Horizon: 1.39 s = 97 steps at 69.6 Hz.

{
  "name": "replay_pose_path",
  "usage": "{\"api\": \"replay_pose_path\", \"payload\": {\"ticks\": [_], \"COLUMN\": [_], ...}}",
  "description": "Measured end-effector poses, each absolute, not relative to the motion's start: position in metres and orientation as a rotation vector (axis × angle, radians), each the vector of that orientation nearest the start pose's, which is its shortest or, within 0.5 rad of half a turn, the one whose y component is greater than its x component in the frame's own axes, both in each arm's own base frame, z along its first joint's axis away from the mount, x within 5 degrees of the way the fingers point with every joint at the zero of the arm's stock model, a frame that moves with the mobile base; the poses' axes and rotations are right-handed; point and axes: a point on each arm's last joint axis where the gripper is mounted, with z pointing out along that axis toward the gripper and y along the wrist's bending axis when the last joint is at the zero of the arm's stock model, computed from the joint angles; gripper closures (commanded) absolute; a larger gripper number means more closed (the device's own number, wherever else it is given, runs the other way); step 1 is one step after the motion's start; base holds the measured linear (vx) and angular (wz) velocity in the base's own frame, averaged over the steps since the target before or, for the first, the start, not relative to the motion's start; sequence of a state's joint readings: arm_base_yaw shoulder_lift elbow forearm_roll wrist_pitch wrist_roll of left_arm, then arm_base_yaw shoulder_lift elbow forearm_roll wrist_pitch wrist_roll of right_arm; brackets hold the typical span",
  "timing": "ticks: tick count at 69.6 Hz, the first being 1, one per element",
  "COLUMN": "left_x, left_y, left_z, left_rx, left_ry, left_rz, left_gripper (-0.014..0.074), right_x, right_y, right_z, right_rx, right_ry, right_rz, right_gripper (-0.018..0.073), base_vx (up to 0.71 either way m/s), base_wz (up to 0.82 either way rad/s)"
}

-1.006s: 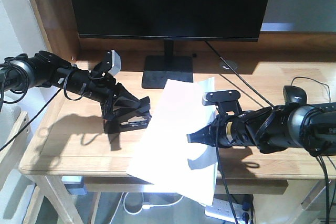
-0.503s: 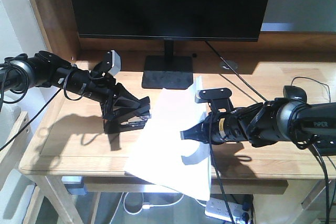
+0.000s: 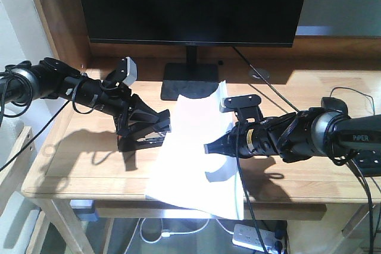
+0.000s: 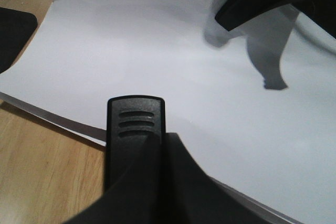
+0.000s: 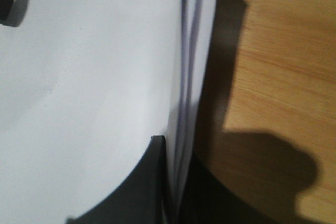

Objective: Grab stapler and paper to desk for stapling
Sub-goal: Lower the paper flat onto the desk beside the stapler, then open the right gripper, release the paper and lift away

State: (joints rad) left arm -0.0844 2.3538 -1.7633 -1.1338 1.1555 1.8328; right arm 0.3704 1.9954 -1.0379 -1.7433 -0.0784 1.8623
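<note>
Right claw (image 3: 209, 147) is pinched tight on the paper (image 3: 189, 124) at its edge. Left claw (image 3: 156, 124) is clamped around the stapler (image 3: 146, 141), whose tip overlaps the paper's opposite edge, above the desk (image 3: 77, 162).

The white paper (image 3: 189, 147) stack lies skewed on the light-wood desk (image 3: 77, 162); its 6 o'clock corner overhangs the front rim. The black stapler (image 3: 146, 138) is at its 9 o'clock edge.

Paper (image 3: 187, 147) on the desk (image 3: 77, 171), overhanging its front edge; stapler (image 3: 147, 137) at its left; monitor (image 3: 190, 4) behind; mouse (image 3: 334, 104) right.
</note>
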Motion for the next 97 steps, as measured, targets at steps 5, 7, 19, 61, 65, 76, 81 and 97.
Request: {"api": "replay_pose_path", "payload": {"ticks": [5,7,19,61,65,76,81,97], "left_x": [0.464,0.464,0.464,0.464,0.464,0.464,0.464,0.464], "left_y": [-0.115,-0.115,-0.115,-0.115,-0.115,-0.115,-0.115,-0.115], "left_z": [0.146,0.146,0.146,0.146,0.146,0.146,0.146,0.146], "left_rx": [1.435,1.435,1.435,1.435,1.435,1.435,1.435,1.435], "left_ry": [1.763,1.763,1.763,1.763,1.763,1.763,1.763,1.763], "left_rz": [-0.876,-0.876,-0.876,-0.876,-0.876,-0.876,-0.876,-0.876], "left_gripper": [0.0603,0.0603,0.0603,0.0603,0.0603,0.0603,0.0603,0.0603], "right_x": [0.359,0.360,0.361,0.363,0.365,0.372,0.375,0.389], "right_y": [0.146,0.145,0.143,0.145,0.149,0.158,0.160,0.167], "right_z": [0.117,0.117,0.117,0.119,0.120,0.118,0.118,0.116], "right_rx": [-0.338,-0.336,-0.326,-0.355,-0.389,-0.443,-0.452,-0.448], "right_ry": [2.449,2.448,2.442,2.429,2.422,2.413,2.408,2.386], "right_rz": [0.291,0.286,0.256,0.257,0.284,0.355,0.372,0.378], "right_gripper": [0.0562,0.0562,0.0562,0.0562,0.0562,0.0562,0.0562,0.0562], "base_vx": [0.00,0.00,0.00,0.00,0.00,0.00,0.00,0.00], "base_wz": [0.00,0.00,0.00,0.00,0.00,0.00,0.00,0.00]}}
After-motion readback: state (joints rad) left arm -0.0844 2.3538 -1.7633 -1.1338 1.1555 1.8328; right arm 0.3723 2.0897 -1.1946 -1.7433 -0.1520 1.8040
